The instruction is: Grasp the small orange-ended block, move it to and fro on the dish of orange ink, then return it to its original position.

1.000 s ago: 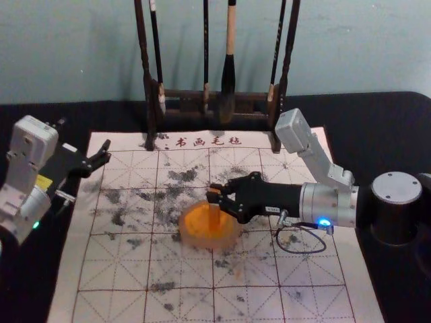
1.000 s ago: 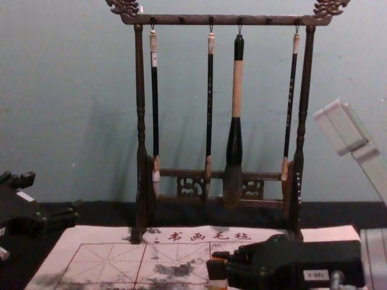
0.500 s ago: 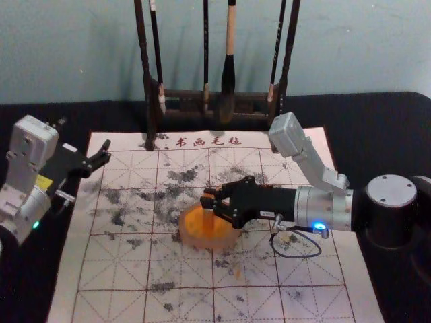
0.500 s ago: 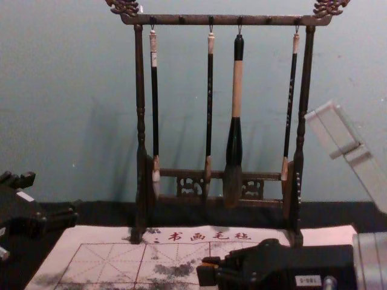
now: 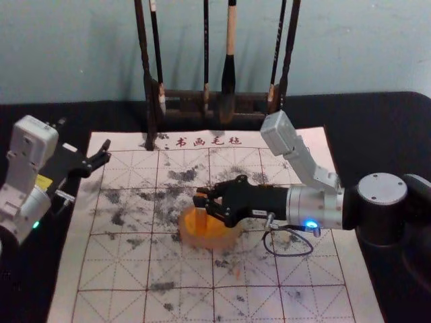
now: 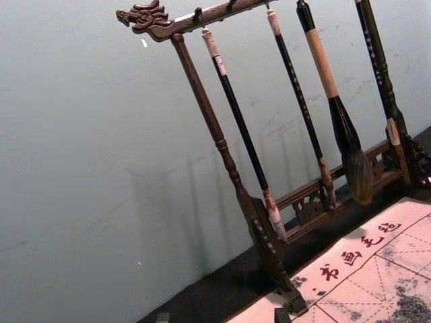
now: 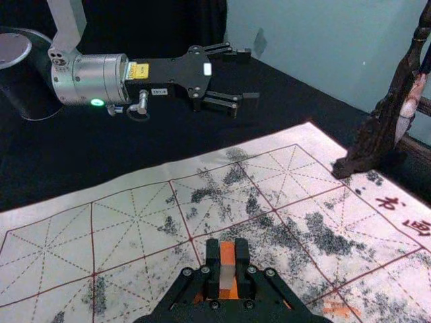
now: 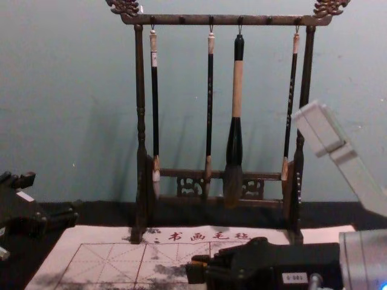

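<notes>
Starting at the left, my left hand (image 5: 102,153) is parked by the far left corner of the white felt mat (image 5: 111,272), fingers spread well apart with nothing between them. Moving right, the dark wooden rack (image 5: 149,101) stands behind with four brushes hanging from it, its feet at the mat's far edge, and the black-covered counter (image 5: 350,118) runs on beneath everything. Nearer to me, around the middle of the mat, sits the round dish (image 5: 225,241) of orange ink (image 5: 217,227), and over its left part I have the block (image 5: 201,221). Its long axis stands close to upright, one end up at my fingertips and the other pointing down at the ink; whether that low end touches, I can't quite tell. From the right wrist I see an orange end, then a pale stretch, then more orange. The right hand (image 5: 201,201) reaches in from the right, closed on the block's upper part, so most of the block's length hangs below the fingertips, with the arm itself lying off to the block's right
</notes>
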Available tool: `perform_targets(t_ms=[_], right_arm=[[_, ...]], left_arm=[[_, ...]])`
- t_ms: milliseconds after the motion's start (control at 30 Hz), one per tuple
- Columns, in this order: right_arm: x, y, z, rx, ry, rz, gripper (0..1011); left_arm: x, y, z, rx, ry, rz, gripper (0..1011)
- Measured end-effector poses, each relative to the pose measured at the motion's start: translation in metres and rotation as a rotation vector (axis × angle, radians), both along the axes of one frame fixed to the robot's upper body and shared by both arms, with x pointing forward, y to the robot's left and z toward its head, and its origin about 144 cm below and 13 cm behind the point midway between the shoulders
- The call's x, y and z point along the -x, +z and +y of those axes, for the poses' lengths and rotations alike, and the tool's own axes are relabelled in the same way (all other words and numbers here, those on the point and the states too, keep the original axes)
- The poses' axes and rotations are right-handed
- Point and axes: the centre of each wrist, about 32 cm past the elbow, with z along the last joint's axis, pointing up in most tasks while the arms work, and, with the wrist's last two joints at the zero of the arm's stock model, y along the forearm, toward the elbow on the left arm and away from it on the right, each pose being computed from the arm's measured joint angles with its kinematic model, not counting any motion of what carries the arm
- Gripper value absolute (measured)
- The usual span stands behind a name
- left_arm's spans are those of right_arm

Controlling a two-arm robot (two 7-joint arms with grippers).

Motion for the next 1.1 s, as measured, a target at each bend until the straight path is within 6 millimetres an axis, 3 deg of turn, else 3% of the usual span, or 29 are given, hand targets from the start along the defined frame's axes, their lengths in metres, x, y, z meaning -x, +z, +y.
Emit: perform_targets(t_ms=[467, 1100], right_arm=[[-0.007, 0.001, 0.009, -0.001, -0.013, -0.007, 129], [-0.011, 0.002, 0.003, 0.008, -0.043, -0.014, 129]], left_arm=[[0.000, 0.000, 0.000, 0.000, 0.000, 0.000, 1001], [0.000, 0.000, 0.000, 0.000, 0.000, 0.000, 1001]])
